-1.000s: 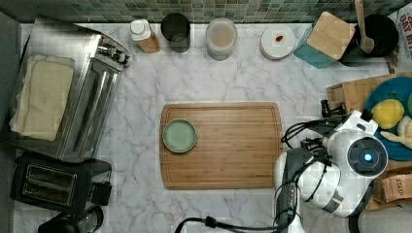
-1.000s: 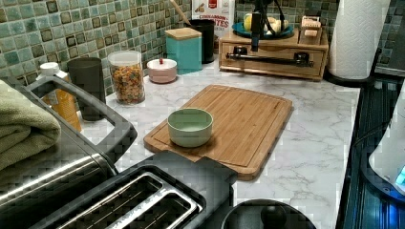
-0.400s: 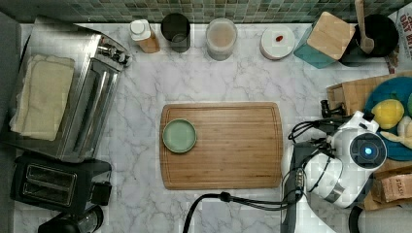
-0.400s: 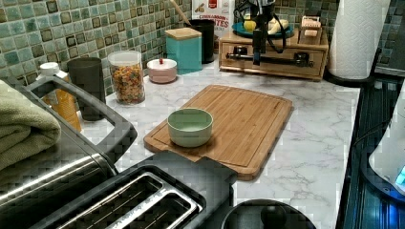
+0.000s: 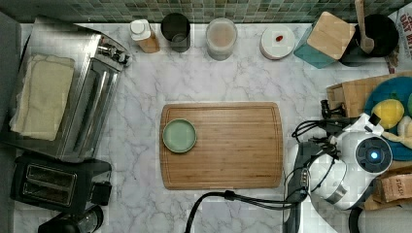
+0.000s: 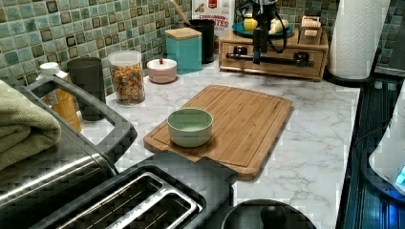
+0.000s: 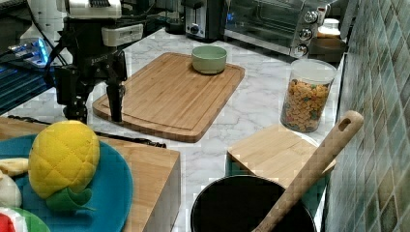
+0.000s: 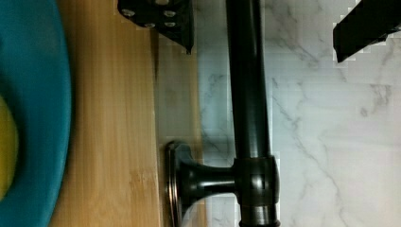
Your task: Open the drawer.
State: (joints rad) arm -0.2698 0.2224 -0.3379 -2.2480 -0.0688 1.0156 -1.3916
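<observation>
The drawer (image 6: 282,66) is the bamboo front of the low wooden box at the back of the left view, and it looks pushed in. Its long black bar handle (image 6: 277,59) (image 8: 248,94) (image 7: 138,140) runs across the front. My gripper (image 8: 262,23) (image 7: 94,108) (image 6: 258,50) hangs open over the handle. One finger (image 8: 161,19) is above the box's edge and the other finger (image 8: 364,26) is over the marble, with the bar between them. Neither finger touches the bar. In the top view my arm (image 5: 359,160) covers the handle.
A teal plate (image 7: 116,193) with plush fruit lies on top of the box. A bamboo cutting board (image 5: 233,145) with a green bowl (image 5: 179,135) sits mid-counter. Jars and canisters line the tiled wall (image 5: 221,36). A toaster oven (image 5: 92,92) and toaster (image 5: 53,182) stand at the top view's left.
My arm has shifted slightly toward the top view's right, over the box. The gripper has stayed open at the handle and the drawer has not moved.
</observation>
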